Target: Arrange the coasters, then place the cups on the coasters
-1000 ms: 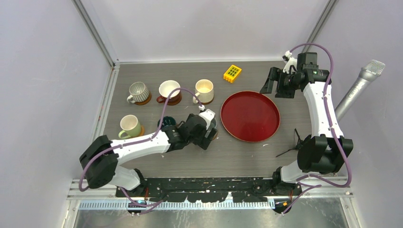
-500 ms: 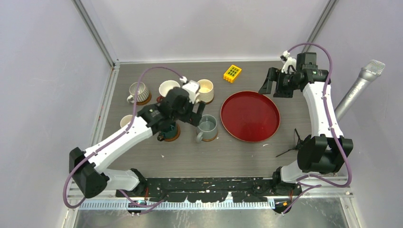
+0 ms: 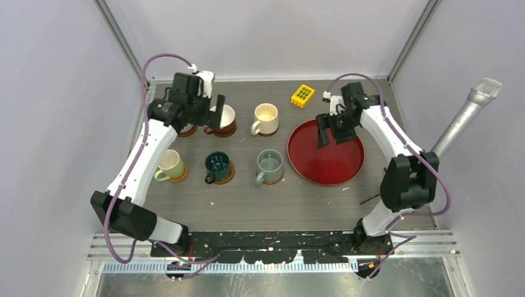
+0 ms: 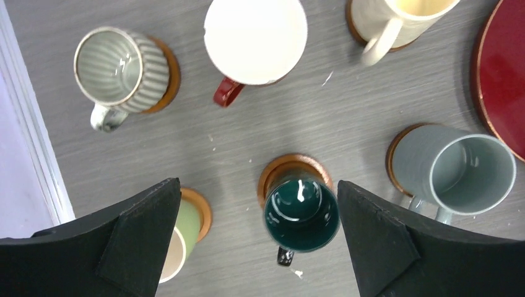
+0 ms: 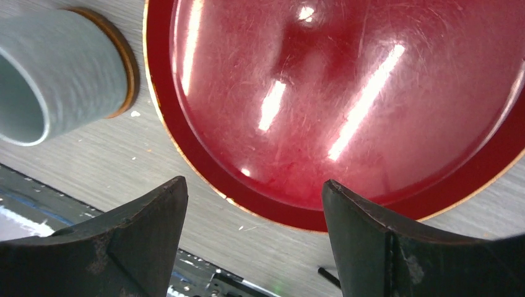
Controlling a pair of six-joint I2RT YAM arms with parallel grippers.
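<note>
Six cups each stand on a brown coaster in two rows. The back row holds the ribbed grey-white cup [image 4: 121, 69], the brown cup [image 3: 221, 119] with a white inside and the cream cup [image 3: 266, 117]. The pale green cup [image 3: 168, 166], dark teal cup [image 3: 218, 167] and grey cup [image 3: 270, 166] make the front row. A coaster [image 4: 291, 168] shows under the teal cup. My left gripper [image 3: 207, 111] hangs open and empty high above the back-left cups. Over the red tray's back part, my right gripper [image 3: 333, 130] is open and empty.
A glossy red round tray [image 3: 325, 170] lies right of the cups with nothing on it. A yellow block [image 3: 303, 95] sits at the back. A silver microphone [image 3: 467, 117] leans in from the right. A thin black object [image 3: 377, 195] lies front right.
My left gripper has opened fully, left the grey cup on its coaster and swung up to the back left. My right arm has moved from the back right to over the tray.
</note>
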